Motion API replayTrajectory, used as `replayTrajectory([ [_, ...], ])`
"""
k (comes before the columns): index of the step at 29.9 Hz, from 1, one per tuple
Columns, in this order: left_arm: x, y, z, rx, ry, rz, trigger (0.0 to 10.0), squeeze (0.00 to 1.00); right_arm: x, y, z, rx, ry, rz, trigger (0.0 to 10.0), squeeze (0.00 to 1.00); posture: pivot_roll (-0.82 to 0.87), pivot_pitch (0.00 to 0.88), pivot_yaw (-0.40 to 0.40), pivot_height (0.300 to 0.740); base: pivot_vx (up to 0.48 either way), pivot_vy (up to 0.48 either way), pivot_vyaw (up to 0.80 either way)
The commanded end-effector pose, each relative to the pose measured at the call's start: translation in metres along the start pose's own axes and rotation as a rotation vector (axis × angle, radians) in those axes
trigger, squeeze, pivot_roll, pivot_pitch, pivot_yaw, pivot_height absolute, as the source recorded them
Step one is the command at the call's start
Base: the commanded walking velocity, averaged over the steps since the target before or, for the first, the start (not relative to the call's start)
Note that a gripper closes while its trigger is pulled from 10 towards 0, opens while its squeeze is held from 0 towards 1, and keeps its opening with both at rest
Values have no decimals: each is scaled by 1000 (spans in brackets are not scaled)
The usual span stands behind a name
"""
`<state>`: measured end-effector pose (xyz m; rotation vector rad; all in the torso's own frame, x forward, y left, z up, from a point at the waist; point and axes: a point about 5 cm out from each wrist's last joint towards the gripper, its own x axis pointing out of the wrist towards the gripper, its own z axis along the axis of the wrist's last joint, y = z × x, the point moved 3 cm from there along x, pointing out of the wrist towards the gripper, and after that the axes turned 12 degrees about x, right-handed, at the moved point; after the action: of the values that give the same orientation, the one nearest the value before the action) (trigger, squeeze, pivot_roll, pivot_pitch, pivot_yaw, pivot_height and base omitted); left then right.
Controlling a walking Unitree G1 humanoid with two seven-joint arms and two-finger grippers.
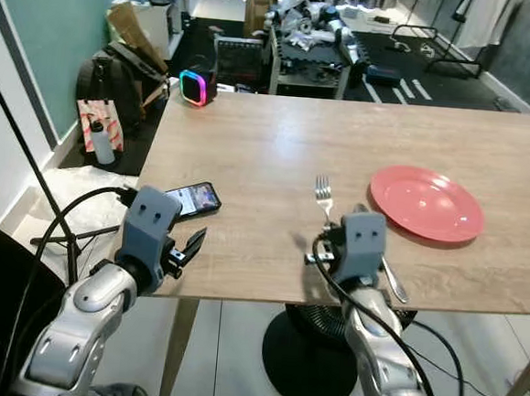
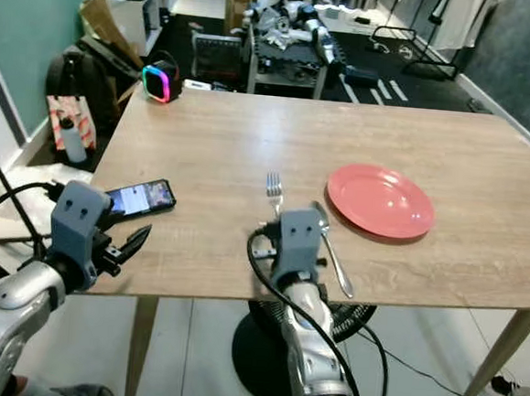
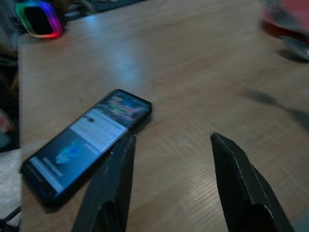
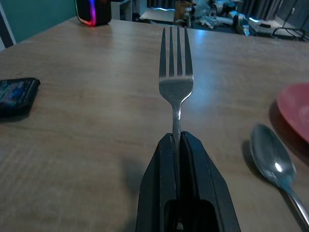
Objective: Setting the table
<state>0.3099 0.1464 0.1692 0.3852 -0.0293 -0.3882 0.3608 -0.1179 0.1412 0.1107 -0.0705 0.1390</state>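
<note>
A silver fork (image 1: 322, 195) points away from me over the wooden table (image 1: 278, 144), and my right gripper (image 4: 176, 140) is shut on its handle near the table's front edge. A spoon (image 1: 389, 272) lies just right of that gripper, its bowl (image 4: 268, 155) toward the red plate (image 1: 425, 202). The plate sits at the right of the table. My left gripper (image 3: 171, 142) is open at the front left corner, close to a black phone (image 1: 192, 199) with a lit screen.
A glowing multicoloured speaker (image 1: 197, 87) stands at the table's far left corner. Beyond the table are a cluttered rack (image 1: 305, 36), bags (image 1: 114, 76) and boxes. A black fan base (image 1: 312, 358) sits on the floor under the table's front.
</note>
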Motion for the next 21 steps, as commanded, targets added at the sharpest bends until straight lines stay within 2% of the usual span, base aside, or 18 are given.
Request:
replayTrajectory([
  [1,-8,-7,3,-12,-8,-64,10000,0,2,0,-8,-55,28,2,10000,0,54,4,64,740,0,0,0],
  [2,-16,-11,7,-7,-22,-110,10000,0,4,-2,-10,-116,37,5,10000,0,55,4,64,740,0,0,0],
  [7,-29,-17,11,-7,-29,-181,10000,0,4,-13,-11,-152,42,-14,10000,0,62,10,58,740,0,0,0],
  [8,-38,-18,12,-4,-31,-213,10000,0,3,-26,-10,-159,45,-53,10000,0,60,11,58,740,0,0,0],
  [13,-48,-20,14,-19,-29,-256,10000,0,2,-43,-10,-179,52,-104,10000,0,55,13,60,740,0,0,0],
  [17,-52,-20,12,-8,-10,-303,10000,0,5,-49,-13,-183,65,-143,10000,0,57,13,61,740,0,0,0],
  [21,-52,-16,9,12,10,-303,10000,0,8,-45,-16,-182,81,-124,10000,0,63,16,63,740,0,0,0],
])
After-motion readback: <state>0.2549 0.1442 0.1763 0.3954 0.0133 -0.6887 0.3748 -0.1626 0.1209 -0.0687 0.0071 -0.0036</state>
